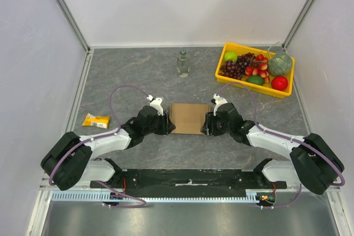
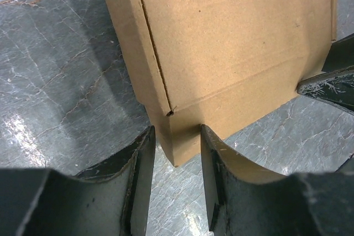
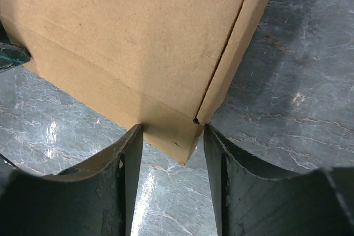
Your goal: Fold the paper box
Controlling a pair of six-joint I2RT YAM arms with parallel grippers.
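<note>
- Tabletop of grey stone pattern runs under both sets of jaws.
- Yellow fruit tray sits well beyond the right jaws, out of play.
- Paper box lies flat on the table, right between the two sets of jaws. It looks almost formed, with the top panel down and a seam open along each side.
- Left gripper is on the box's near left corner: jaws partly apart, both fingers against the cardboard, not yet clamped on that corner.
- Right gripper straddles the near right corner, with cardboard filling the gap between the fingers. I can't tell if it really pinches.
- Step in hand, as I read it: squaring the near corners so the front flap seats.
- Next move calls for even pressure from both sides, gentle enough not to crush the corrugation.
- Clear bottle stands beyond both jaws, and an orange packet lies outside the left ones.
</note>
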